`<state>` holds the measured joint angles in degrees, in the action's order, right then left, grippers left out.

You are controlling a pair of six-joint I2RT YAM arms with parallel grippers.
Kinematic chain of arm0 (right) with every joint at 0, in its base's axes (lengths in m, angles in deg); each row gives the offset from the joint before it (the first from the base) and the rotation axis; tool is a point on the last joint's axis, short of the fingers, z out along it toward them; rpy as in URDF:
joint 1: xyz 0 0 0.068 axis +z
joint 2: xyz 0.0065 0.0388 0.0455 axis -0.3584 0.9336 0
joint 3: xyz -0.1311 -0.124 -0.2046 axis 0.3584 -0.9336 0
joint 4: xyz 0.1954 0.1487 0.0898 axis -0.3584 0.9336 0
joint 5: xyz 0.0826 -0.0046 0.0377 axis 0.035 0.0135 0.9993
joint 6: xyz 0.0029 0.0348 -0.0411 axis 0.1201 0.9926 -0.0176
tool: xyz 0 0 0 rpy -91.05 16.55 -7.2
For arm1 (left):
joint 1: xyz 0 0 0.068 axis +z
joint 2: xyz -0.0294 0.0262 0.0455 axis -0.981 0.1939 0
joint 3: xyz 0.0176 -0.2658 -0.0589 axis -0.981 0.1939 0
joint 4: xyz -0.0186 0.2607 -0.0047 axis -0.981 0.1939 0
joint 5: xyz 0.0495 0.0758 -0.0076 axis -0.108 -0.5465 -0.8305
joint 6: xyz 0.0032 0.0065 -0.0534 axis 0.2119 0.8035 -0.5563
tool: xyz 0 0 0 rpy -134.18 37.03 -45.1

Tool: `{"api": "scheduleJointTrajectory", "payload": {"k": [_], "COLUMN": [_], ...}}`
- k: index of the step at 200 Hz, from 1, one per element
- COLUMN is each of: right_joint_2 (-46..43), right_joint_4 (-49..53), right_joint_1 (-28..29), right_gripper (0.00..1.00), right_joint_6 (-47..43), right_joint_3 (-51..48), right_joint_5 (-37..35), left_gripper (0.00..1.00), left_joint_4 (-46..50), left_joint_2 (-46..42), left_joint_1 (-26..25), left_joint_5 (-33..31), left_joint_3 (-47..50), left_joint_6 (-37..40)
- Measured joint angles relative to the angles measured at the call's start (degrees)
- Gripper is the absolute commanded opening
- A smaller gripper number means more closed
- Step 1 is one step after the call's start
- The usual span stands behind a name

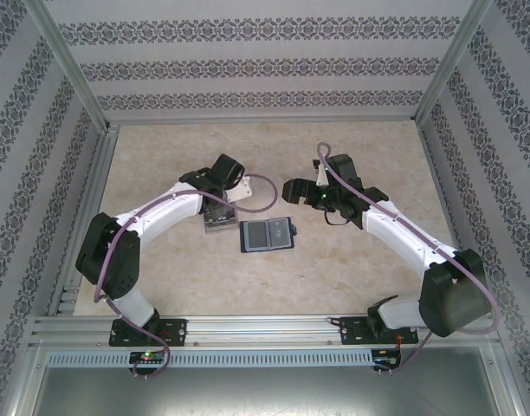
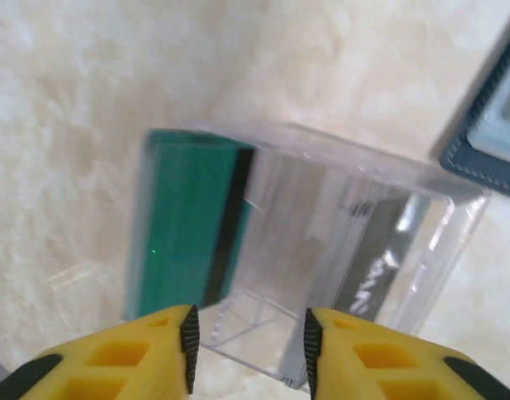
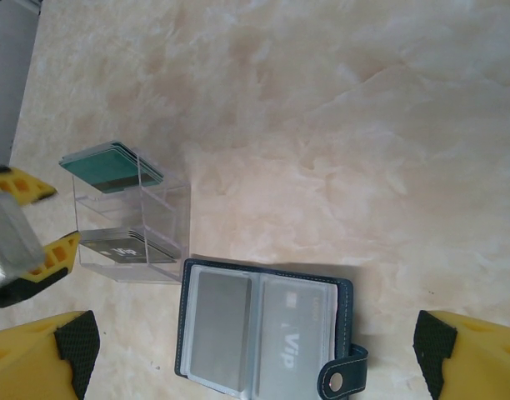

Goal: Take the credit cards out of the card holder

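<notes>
The card holder [image 1: 268, 235] lies open and flat on the table, a dark navy bifold with a snap tab. Its clear pockets hold a plain grey card [image 3: 222, 329] and a grey "Vip" card [image 3: 292, 337]. My left gripper [image 2: 248, 346] hangs just above the clear plastic box [image 2: 322, 242], jaws apart with nothing between them. Teal-green cards stand in the box's back part and dark cards [image 2: 367, 258] in its front part. My right gripper [image 3: 253, 346] is wide open behind and to the right of the card holder, holding nothing.
The clear box [image 1: 219, 218] sits directly left of the card holder, almost touching it. The left gripper's yellow fingers [image 3: 59, 254] show beside the box in the right wrist view. Marbled beige tabletop [image 1: 352, 156] lies bare behind and to the right, with patterned walls around.
</notes>
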<state>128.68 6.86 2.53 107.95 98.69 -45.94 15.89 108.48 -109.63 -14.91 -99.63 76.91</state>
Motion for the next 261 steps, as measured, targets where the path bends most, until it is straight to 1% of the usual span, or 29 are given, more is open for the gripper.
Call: {"api": "scheduleJointTrajectory", "payload": {"k": [7,10,14,17,22,27,30,32,59,67,80,91,98,108,120,151,186,199,208,224,229,241,250,261], "right_joint_2": [0.00,0.00,0.00,0.00,0.02,0.09,0.13,0.15,1.18,1.55,2.10,2.47,2.73,3.21,3.89,6.27,9.77,10.97,11.72,12.66,12.76,12.85,12.87,13.07], "right_joint_4": [0.13,0.20,0.35,0.37,0.50,0.63,0.74,0.81,2.38,2.99,3.93,4.50,4.87,5.40,6.12,8.07,8.96,9.03,9.05,9.27,9.27,9.18,8.96,8.76], "right_joint_1": [0.39,0.52,0.79,1.03,1.53,2.10,2.47,2.64,6.88,8.17,10.14,11.76,12.61,13.84,15.26,17.59,17.51,17.11,16.68,15.37,14.80,13.42,12.46,11.54], "right_gripper": [0.95,0.95,0.94,0.93,0.92,0.91,0.90,0.89,0.82,0.77,0.65,0.60,0.54,0.49,0.47,0.47,0.47,0.48,0.49,0.49,0.49,0.49,0.49,0.49], "right_joint_6": [0.00,0.11,0.09,0.24,0.22,0.33,0.39,0.48,1.29,1.66,2.78,4.17,4.85,5.46,6.67,8.00,7.85,7.45,6.82,5.53,5.07,4.44,3.82,3.21], "right_joint_3": [0.00,0.00,0.00,0.00,0.00,0.00,0.00,0.00,0.02,0.02,0.02,0.02,0.02,0.04,0.04,0.04,0.04,0.04,0.07,0.04,0.04,0.02,-0.04,-0.09], "right_joint_5": [-0.07,-0.13,-0.24,-0.26,-0.44,-0.68,-0.85,-0.92,-4.00,-5.05,-6.69,-7.96,-8.55,-9.53,-10.64,-11.52,-11.10,-10.27,-9.49,-8.24,-7.76,-6.73,-5.99,-5.27], "left_gripper": [0.62,0.66,0.69,0.75,0.77,0.85,0.97,1.00,0.99,0.99,0.99,0.99,0.99,0.99,0.99,1.00,0.85,0.76,0.66,0.41,0.35,0.24,0.14,0.08], "left_joint_4": [0.15,0.26,0.42,0.55,0.63,0.66,0.66,0.66,0.59,0.52,0.37,0.35,0.39,0.44,0.63,0.83,-0.81,-1.57,-2.56,-5.20,-5.97,-7.56,-8.68,-9.92], "left_joint_2": [-0.24,-0.33,-0.50,-0.61,-0.87,-1.25,-1.51,-1.70,-6.36,-8.26,-10.71,-12.24,-12.90,-13.35,-13.38,-13.38,-14.78,-15.08,-15.10,-15.15,-15.17,-15.17,-15.10,-14.78], "left_joint_1": [0.00,0.00,0.02,0.07,0.11,0.17,0.22,0.28,0.94,0.94,1.05,1.20,1.33,1.77,2.40,3.76,3.93,3.93,3.91,3.43,3.21,2.25,1.25,0.07], "left_joint_5": [-0.24,-0.26,-0.39,-0.37,-0.39,-0.35,-0.22,-0.15,3.23,4.55,5.99,7.23,7.69,8.87,10.34,14.95,21.68,24.02,25.46,27.17,27.69,28.33,28.48,28.61], "left_joint_3": [-0.72,-0.98,-1.36,-1.62,-1.97,-2.21,-2.29,-2.36,-2.25,-2.12,-2.03,-2.03,-2.03,-2.03,-2.03,0.24,8.81,11.96,13.84,17.31,18.27,20.35,21.49,22.18], "left_joint_6": [-2.12,-3.37,-4.37,-5.79,-7.34,-9.27,-10.54,-11.50,-20.48,-23.30,-27.82,-31.89,-34.64,-38.47,-42.58,-51.60,-61.31,-65.35,-67.95,-72.41,-73.59,-75.56,-77.35,-78.64]}}
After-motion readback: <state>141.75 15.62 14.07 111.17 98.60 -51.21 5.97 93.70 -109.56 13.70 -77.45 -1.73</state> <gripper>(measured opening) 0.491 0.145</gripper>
